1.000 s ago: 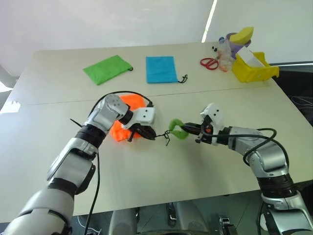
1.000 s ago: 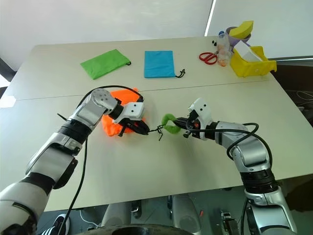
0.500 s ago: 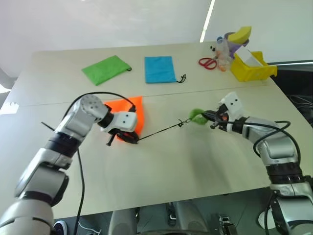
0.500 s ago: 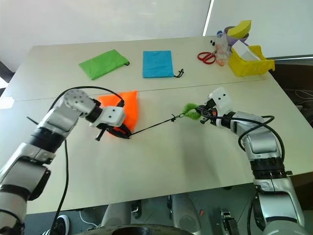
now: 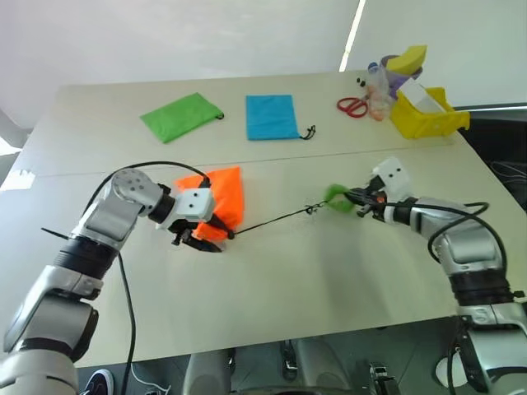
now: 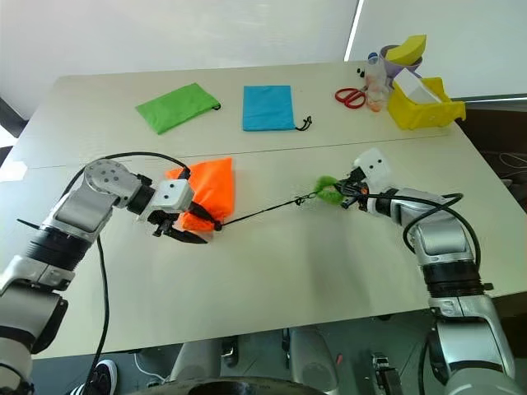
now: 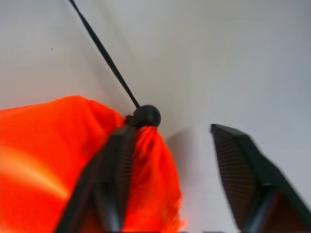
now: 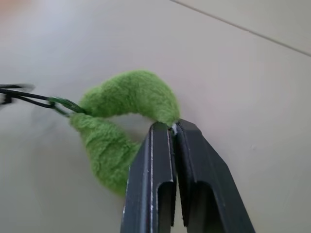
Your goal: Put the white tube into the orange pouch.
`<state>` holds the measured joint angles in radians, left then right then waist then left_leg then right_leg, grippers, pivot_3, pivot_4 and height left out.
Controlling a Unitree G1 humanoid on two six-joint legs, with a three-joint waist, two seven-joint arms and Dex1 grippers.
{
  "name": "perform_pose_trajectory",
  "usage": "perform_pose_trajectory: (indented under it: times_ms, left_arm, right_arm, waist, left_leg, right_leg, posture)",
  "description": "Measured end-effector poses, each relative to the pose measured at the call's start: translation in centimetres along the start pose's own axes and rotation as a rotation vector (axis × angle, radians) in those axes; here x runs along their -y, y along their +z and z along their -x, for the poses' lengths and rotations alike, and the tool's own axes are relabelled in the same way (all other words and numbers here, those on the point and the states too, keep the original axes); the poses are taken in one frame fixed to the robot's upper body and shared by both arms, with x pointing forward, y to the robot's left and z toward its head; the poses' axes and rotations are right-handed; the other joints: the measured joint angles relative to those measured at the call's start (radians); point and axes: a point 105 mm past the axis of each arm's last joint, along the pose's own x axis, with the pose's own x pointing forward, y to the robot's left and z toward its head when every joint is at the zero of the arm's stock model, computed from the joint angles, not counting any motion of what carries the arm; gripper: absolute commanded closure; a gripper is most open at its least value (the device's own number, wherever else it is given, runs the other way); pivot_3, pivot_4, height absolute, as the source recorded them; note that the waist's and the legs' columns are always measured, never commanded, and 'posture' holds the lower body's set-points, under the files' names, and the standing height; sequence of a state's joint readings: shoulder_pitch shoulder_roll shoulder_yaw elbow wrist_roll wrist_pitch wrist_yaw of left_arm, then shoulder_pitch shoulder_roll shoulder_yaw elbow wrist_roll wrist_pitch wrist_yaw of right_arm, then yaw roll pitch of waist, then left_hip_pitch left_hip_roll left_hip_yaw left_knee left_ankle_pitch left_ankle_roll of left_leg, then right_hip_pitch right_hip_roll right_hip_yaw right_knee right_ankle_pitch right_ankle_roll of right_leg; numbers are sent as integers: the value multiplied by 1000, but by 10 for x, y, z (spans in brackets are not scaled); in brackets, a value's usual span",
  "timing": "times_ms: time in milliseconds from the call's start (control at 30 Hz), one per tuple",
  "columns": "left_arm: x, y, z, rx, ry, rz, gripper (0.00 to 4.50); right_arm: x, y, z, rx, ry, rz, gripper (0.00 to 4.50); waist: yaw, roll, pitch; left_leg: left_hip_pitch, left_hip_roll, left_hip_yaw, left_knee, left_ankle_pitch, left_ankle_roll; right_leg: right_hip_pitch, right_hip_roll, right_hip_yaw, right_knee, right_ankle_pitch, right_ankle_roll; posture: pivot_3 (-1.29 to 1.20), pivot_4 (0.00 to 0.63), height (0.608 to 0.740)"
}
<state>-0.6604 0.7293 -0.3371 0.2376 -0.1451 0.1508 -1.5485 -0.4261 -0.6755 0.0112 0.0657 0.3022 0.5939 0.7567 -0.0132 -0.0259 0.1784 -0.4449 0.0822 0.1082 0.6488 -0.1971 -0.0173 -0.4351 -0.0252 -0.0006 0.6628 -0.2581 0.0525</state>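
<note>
Orange pouch point(image 6: 211, 192) sits mid-table with its cord pulled out tight; the left gripper point(image 7: 194, 170) is spread wide at its cinched corner, one finger point(image 7: 114, 179) hiding part of the fabric. Right gripper point(image 8: 173, 145) is pinched closed on the fuzzy green piece point(image 8: 121, 121), and can't make out any white tube.

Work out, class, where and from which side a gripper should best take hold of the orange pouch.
Probably the bunched neck of the orange pouch, just behind the black cord stopper. The fabric gathers narrow there while the rest lies flat on the table. Come in low from the robot's left, where the left gripper stands open.
</note>
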Motion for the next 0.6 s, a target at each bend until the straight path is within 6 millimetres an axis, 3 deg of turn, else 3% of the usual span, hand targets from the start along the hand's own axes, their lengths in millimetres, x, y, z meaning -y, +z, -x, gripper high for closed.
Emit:
perform_pose_trajectory:
  times_ms: [33,133,267,400,467,600]
  left_arm:
    - [2,3,-3,25,-9,16,2]
    - [5,22,-7,157,-20,66,0]
    - [-6,42,11,314,85,128,0]
    - [-27,54,33,464,298,151,0]
    - [-30,45,47,474,404,175,0]
    - [-33,11,66,524,695,278,0]
  right_arm:
    - [-6,-2,0,-2,23,-4,2540]
    - [-19,-2,1,1,85,-13,1114]
    - [-38,9,10,42,200,20,1114]
    - [-25,31,25,149,156,87,1114]
    - [-29,36,36,193,176,101,1114]
    - [-48,23,43,200,223,122,1114]
  waist:
    - [0,0,0]
    - [0,0,0]
    - [-2,0,0]
    - [0,0,0]
    - [-1,0,0]
    - [-2,0,0]
  left_leg:
    - [0,0,0,0,0,0]
    - [0,0,0,1,0,0]
    - [2,0,-1,1,0,0]
    - [2,0,-1,1,0,0]
    - [2,0,-1,0,0,0]
    - [2,0,-1,-1,0,0]
  right_leg:
    - [0,0,0,0,0,0]
    - [0,0,0,1,0,0]
    - [1,0,0,2,0,0]
    - [1,0,0,2,0,0]
    - [2,0,0,1,0,1]
    - [1,0,0,1,0,5]
  posture:
    - [0,150,734]
    - [0,150,734]
    - [0,150,734]
    - [0,150,734]
    - [0,150,734]
    - [0,150,734]
